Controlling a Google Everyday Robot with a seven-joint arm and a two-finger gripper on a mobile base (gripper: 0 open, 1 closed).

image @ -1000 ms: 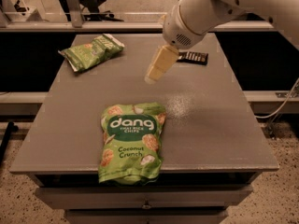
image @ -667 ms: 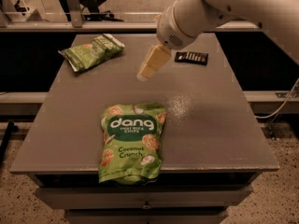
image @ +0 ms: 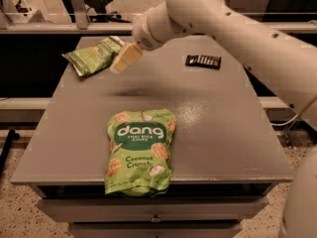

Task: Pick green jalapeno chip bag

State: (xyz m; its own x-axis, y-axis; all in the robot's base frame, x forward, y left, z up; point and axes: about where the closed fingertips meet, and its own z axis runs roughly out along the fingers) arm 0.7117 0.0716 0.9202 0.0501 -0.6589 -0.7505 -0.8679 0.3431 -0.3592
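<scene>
The green jalapeno chip bag (image: 89, 57) lies crinkled at the far left corner of the grey table (image: 223, 123). My gripper (image: 124, 59), cream-coloured at the end of the white arm, hovers above the table right at the bag's right end and covers a bit of it from this view. It does not touch the bag. Nothing is held.
A larger light-green "dang Coconut Crunch" bag (image: 140, 150) lies at the table's front edge, left of centre. A small flat black bar (image: 203, 61) lies at the far right. The white arm crosses above the table's right side. A drawer front sits below the table top.
My gripper has moved left across the back of the table, from near the black bar to the right end of the small green bag. The bags and the bar have not moved.
</scene>
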